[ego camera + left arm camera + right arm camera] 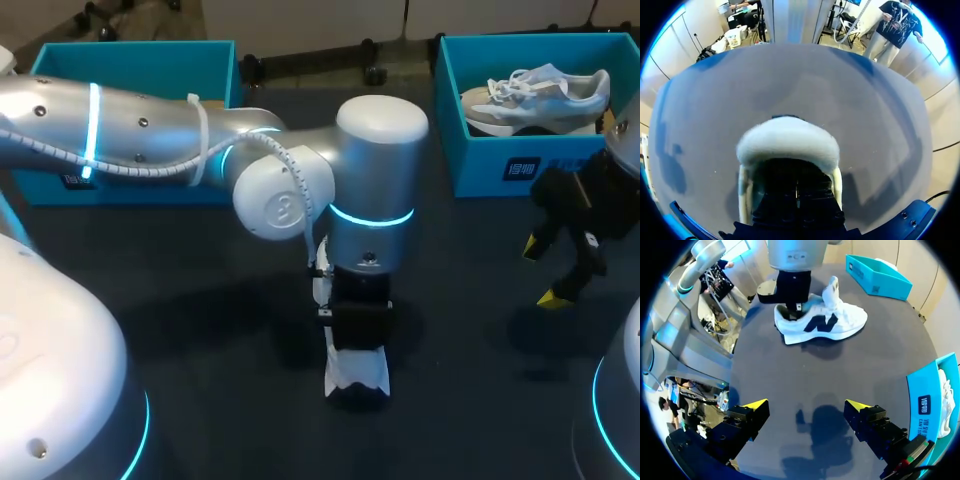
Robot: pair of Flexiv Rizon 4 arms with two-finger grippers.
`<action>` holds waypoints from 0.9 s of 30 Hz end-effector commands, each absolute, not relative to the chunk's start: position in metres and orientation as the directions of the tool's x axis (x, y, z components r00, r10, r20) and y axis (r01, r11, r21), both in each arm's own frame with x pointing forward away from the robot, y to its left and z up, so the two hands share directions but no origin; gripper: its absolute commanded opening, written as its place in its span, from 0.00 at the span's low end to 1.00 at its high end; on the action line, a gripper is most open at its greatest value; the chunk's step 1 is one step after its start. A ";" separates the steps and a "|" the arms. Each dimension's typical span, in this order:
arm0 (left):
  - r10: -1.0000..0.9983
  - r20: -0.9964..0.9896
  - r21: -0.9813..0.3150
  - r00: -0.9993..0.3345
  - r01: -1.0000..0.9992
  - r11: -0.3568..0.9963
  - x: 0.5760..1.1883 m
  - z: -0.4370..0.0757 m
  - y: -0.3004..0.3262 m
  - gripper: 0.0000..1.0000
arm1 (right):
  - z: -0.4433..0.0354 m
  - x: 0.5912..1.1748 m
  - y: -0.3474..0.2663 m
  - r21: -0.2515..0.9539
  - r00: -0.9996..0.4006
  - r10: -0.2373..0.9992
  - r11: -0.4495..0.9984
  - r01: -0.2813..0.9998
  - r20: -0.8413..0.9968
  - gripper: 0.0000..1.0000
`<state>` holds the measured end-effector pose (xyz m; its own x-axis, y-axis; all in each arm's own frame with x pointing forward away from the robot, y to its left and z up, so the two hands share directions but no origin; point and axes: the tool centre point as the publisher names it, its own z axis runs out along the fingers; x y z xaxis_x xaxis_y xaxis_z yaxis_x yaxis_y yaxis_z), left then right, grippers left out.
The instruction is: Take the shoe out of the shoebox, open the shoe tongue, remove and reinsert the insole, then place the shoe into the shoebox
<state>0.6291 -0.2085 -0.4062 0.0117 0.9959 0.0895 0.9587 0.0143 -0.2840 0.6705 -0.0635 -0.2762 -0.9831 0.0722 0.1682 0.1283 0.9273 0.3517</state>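
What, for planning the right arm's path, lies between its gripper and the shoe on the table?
Only bare tabletop separates right gripper and white shoe, per right wrist view.

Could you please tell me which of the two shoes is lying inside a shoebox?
The pale grey shoe in the teal shoebox on my right; the white shoe with a dark side mark stands out on the table.

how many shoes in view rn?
2. One white shoe on the table at centre, under the left arm. One grey-white shoe inside the right shoebox. The left shoebox is partly hidden by that arm, so another could be there.
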 end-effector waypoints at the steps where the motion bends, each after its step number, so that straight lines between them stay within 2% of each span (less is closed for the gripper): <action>1: 0.995 0.100 -0.286 0.006 0.958 0.023 0.635 -0.424 -0.217 0.00 | -0.277 0.670 -0.063 0.349 -0.983 0.073 0.928 0.129 0.168 1.00; 14: 0.997 0.045 -0.167 -0.063 0.983 0.070 0.641 -0.368 -0.214 0.00 | -0.277 0.670 -0.063 0.349 -0.983 0.073 0.928 0.129 0.168 1.00; 18: 0.995 0.039 -0.112 -0.093 0.989 0.096 0.649 -0.358 -0.215 0.00 | -0.277 0.670 -0.063 0.349 -0.983 0.073 0.928 0.129 0.168 1.00; 27: 0.992 0.064 -0.073 -0.113 0.990 0.118 0.672 -0.356 -0.219 0.00 | -0.277 0.670 -0.063 0.349 -0.983 0.073 0.928 0.129 0.168 1.00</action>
